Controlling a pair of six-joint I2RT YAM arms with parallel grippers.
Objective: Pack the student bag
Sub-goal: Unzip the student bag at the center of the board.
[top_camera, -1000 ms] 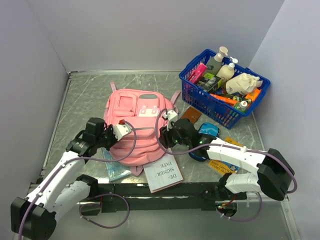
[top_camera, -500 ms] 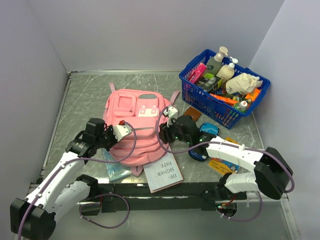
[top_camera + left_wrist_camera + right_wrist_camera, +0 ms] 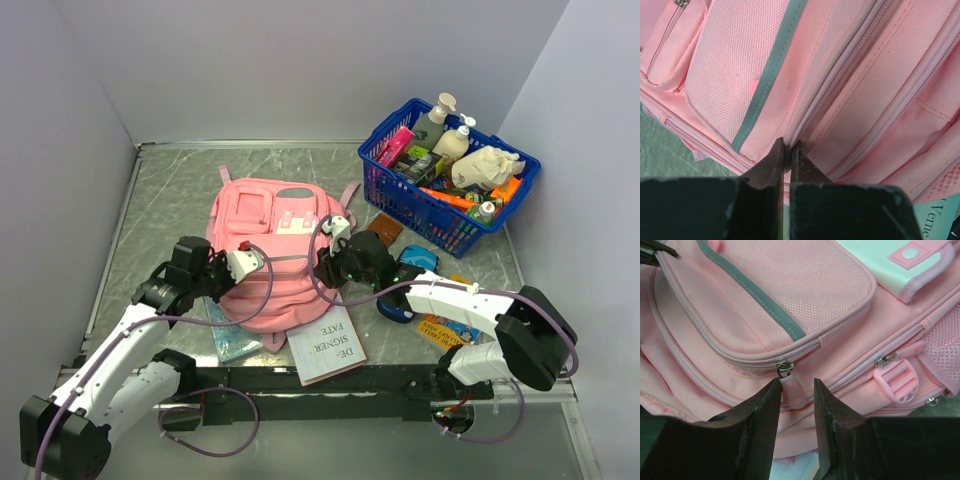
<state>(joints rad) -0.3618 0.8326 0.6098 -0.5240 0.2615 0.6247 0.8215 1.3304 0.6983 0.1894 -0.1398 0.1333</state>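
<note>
The student bag (image 3: 270,235) is pink and lies flat on the table, front pockets up. My left gripper (image 3: 262,258) sits on the bag's lower left part. Its jaws (image 3: 787,145) are shut, pinching a fold of pink fabric along a zipper seam (image 3: 840,85). My right gripper (image 3: 326,264) is at the bag's right side. In the right wrist view it (image 3: 796,385) is open, its fingers straddling the pale pink pull tab (image 3: 794,392) that hangs from the front pocket's metal zipper slider (image 3: 785,368). The left finger touches the tab.
A blue basket (image 3: 430,225) full of bottles and packets stands at the back right. A book (image 3: 328,345) lies at the bag's near edge and a teal booklet (image 3: 228,342) pokes out under it. A brown wallet (image 3: 383,230), a blue item (image 3: 412,262) and a yellow book (image 3: 450,330) lie right of the bag.
My right gripper has moved left onto the bag's side and its jaws have narrowed around the pull tab. The left gripper has not moved.
</note>
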